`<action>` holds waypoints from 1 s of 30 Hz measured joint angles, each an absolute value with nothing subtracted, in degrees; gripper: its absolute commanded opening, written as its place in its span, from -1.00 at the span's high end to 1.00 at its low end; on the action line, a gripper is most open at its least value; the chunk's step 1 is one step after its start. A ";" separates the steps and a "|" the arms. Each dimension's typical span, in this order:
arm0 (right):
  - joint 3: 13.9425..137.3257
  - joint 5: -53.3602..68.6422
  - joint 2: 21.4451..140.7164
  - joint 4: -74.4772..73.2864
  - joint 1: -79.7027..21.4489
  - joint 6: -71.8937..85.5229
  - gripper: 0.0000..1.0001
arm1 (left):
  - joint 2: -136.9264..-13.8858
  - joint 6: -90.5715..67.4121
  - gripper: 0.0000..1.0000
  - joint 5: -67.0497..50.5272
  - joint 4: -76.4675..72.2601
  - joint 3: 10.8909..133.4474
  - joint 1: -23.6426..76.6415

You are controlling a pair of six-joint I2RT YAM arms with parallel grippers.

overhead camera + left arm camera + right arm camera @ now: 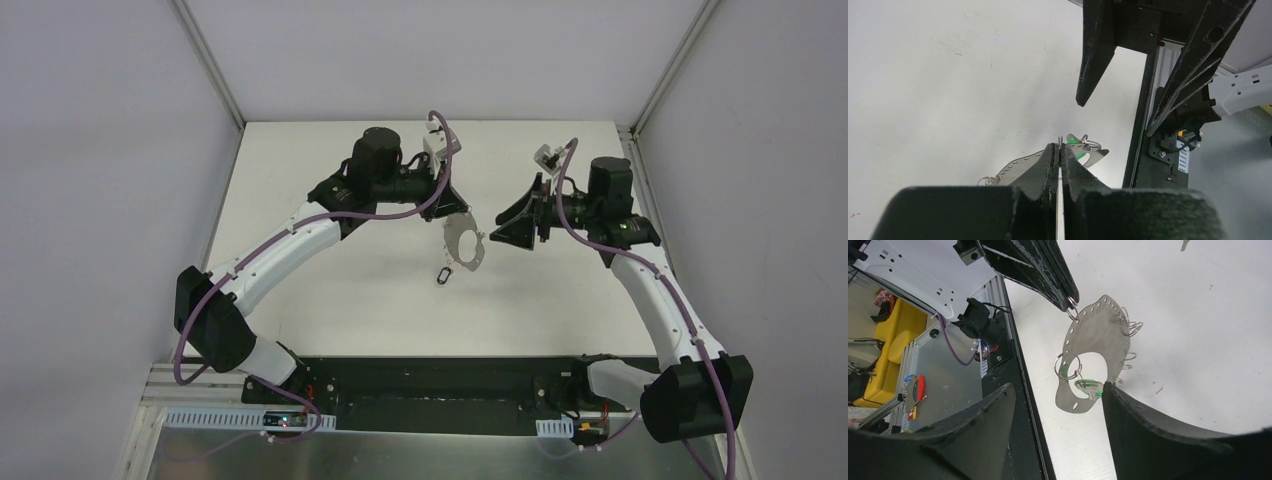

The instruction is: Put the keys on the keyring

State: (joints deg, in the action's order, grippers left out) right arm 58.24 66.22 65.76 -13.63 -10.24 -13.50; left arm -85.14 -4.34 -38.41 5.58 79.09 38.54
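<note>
The keyring (1095,330) is a flat grey C-shaped metal plate with holes and small split rings along its rim. It hangs in the air and also shows in the top view (462,246). My left gripper (452,215) is shut on a ring at its top edge, seen edge-on in the left wrist view (1060,146). A green key (1089,385) hangs from a split ring on its inner edge. My right gripper (1054,396) is open, level with the keyring's lower end, one fingertip (1109,392) right beside the green key. A small black key (442,273) lies below the keyring. No red key is in view.
The white table (330,320) is walled in by grey panels on three sides. A black base rail (440,385) runs along its near edge. The right gripper's two fingers (1093,60) hang just beyond the left gripper's tips.
</note>
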 measured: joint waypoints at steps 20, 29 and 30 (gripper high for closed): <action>56.49 51.59 70.37 -12.67 -17.91 -22.41 -0.37 | -83.42 -10.15 1.00 -30.50 1.48 74.37 38.52; 56.38 48.03 70.52 -12.62 -19.20 -24.53 0.08 | -83.33 -11.07 1.00 -30.50 1.50 74.37 38.52; 56.29 47.88 70.52 -12.64 -19.38 -24.67 0.14 | -83.33 -11.20 1.00 -30.50 1.50 74.39 38.52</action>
State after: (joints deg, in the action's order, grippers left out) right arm 56.29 47.88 70.52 -12.64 -19.38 -24.67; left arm -83.33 -11.20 -30.50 1.50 74.39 38.52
